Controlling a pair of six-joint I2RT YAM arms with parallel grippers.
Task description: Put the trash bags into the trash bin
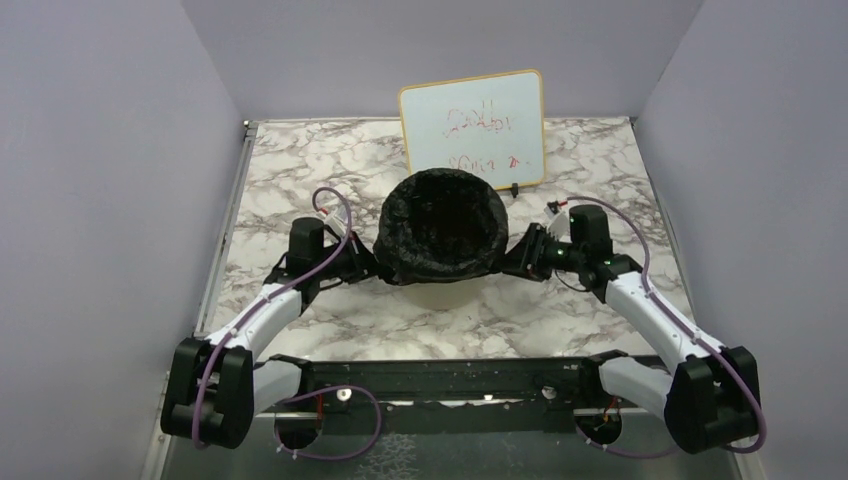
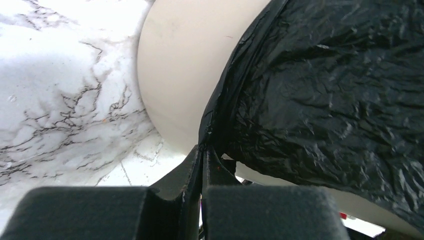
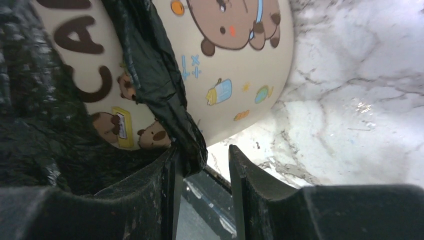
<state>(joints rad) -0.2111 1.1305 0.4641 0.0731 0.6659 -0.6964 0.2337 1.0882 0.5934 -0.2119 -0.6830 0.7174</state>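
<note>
The cream trash bin (image 1: 440, 292) stands mid-table, and a glossy black trash bag (image 1: 445, 220) lines it, its edge folded down over the rim. My left gripper (image 1: 368, 268) is at the bin's left side. In the left wrist view that gripper (image 2: 204, 150) is shut on the lower edge of the bag (image 2: 325, 100), against the bin wall (image 2: 180, 65). My right gripper (image 1: 515, 262) is at the bin's right side. Its jaws (image 3: 202, 150) stand open, and a hanging fold of the bag (image 3: 150, 75) reaches down beside the left finger, in front of the printed bin wall (image 3: 240, 65).
A white whiteboard (image 1: 472, 130) with red writing leans just behind the bin. The marble tabletop (image 1: 300, 170) is walled in by purple panels at the left, right and back. A black rail (image 1: 450, 378) runs along the near edge between the arm bases.
</note>
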